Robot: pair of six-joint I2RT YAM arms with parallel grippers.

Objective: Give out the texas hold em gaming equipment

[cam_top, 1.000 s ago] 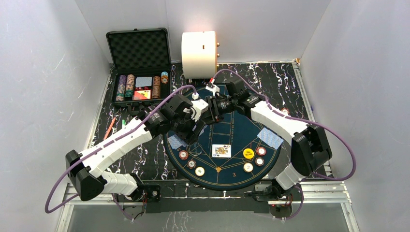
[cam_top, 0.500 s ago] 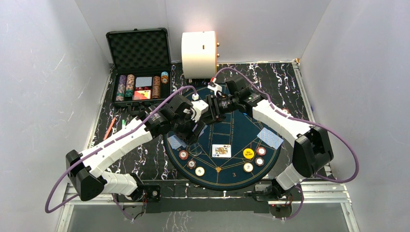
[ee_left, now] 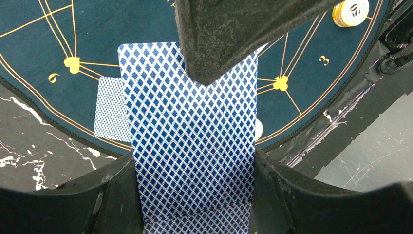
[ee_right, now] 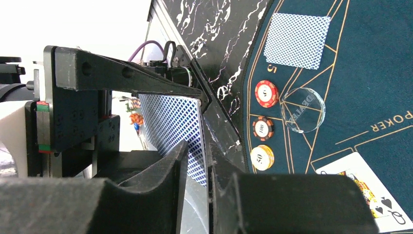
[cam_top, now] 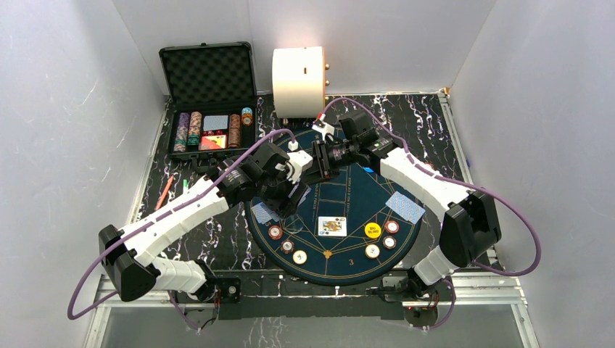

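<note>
My left gripper (cam_top: 293,191) hangs over the left part of the round blue poker mat (cam_top: 348,196), shut on a stack of blue-backed playing cards (ee_left: 195,146). My right gripper (cam_top: 313,168) meets it from the right. Its two fingers straddle the far edge of the top card (ee_right: 170,122). The card lies against one pad, and a narrow gap shows at the other. One right fingertip (ee_left: 219,44) covers the card's end in the left wrist view. Red-and-white and cream chips (cam_top: 288,246) lie on the mat's left, with more chips (cam_top: 389,242) and a yellow button (cam_top: 373,231) on its right.
A face-up card (cam_top: 332,226) lies mid-mat. Face-down cards lie at the left (cam_top: 262,212) and right (cam_top: 405,206). A clear dealer disc (ee_right: 303,109) sits beside the left chips. The open black case (cam_top: 210,87) and the cream cylinder (cam_top: 297,72) stand at the back. Pens (cam_top: 165,192) lie left.
My right gripper's jaws opened a little and have now narrowed around the top card's edge; that arm shifted slightly. The left gripper and its cards have not moved.
</note>
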